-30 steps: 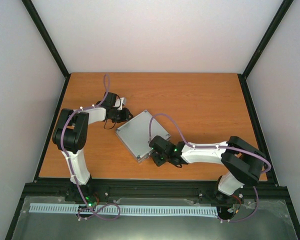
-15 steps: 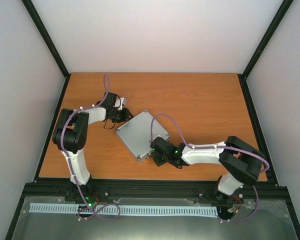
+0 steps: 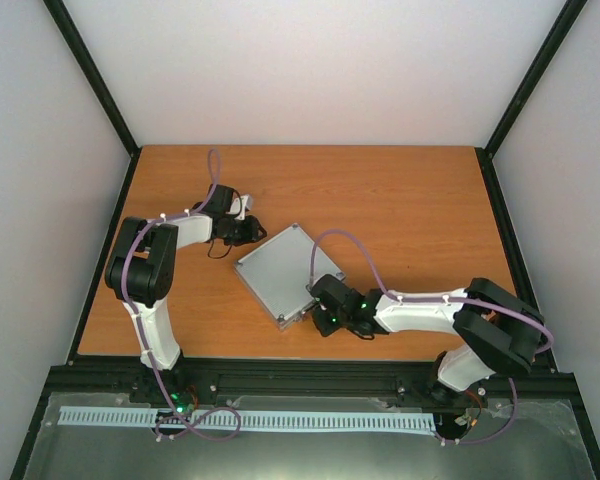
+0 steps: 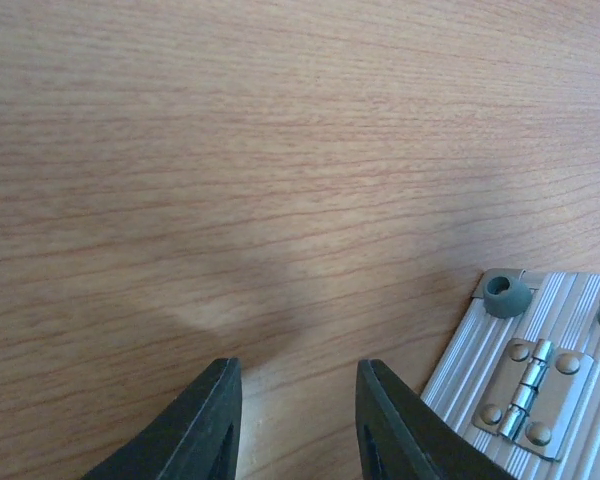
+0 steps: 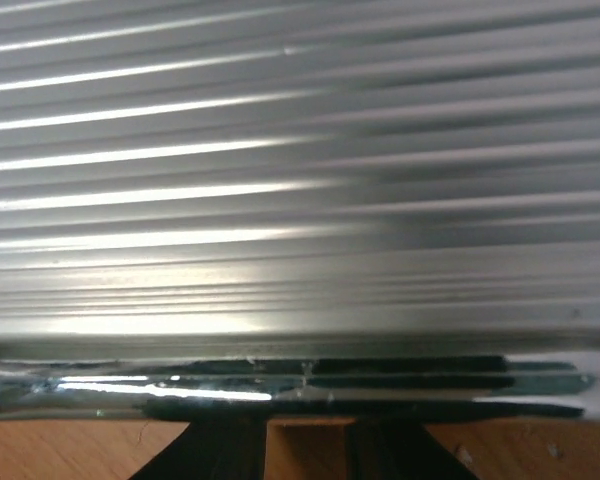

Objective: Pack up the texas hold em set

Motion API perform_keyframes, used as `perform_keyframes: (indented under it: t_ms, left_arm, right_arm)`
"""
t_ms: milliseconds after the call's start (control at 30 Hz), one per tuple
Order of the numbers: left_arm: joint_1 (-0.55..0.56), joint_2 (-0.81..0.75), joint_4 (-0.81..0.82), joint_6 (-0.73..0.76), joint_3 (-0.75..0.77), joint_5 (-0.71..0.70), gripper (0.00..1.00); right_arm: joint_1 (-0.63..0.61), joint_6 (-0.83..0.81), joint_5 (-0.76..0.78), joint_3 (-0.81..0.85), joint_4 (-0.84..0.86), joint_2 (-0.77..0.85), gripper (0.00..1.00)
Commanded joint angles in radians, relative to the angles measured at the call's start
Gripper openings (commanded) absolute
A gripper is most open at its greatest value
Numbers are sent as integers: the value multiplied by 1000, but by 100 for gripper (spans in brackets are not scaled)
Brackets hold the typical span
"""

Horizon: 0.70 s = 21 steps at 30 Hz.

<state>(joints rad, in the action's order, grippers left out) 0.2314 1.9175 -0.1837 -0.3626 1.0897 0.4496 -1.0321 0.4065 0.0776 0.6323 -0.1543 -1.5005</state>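
The likeliest slip is the small silver ribbed aluminium case (image 3: 280,272) skating across the smooth orange-brown wooden table (image 3: 410,200). The right gripper (image 5: 308,452) is up against its near edge and nothing braces the far side, since the left gripper (image 4: 300,425) hovers beside the case rather than on it. A shove from the right could turn the case or drive it into the left gripper. If a latch is not home, the lid might spring on lifting and spill the contents; no latch shows clearly.

The left gripper is partly open and empty, with only bare wood between its jaws. The right gripper's jaws stand narrowly apart, tips hard against the case edge; whether they pinch anything there I cannot tell.

The case lies flat and closed, directly ahead of the right gripper, filling its view, and just ahead-right of the left gripper. Its shell is ridged and glossy with a dark seam line. The side facing the left gripper carries a small riveted silver hinge (image 4: 525,392) and round grey-green rubber feet (image 4: 506,295)
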Motion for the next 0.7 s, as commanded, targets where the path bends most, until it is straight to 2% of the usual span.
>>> perform_keyframes:
  t_ms: [0, 267, 667]
  left_arm:
    - [9, -13, -42, 17, 6, -1, 33]
    - [13, -46, -48, 17, 16, 0, 33]
    - [45, -57, -60, 36, 22, -5, 33]
  right_arm:
    - [28, -14, -84, -4, 28, 37, 3]
    - [65, -56, -160, 64, -12, -8, 3]
    - [75, -190, -159, 344, -360, -70, 3]
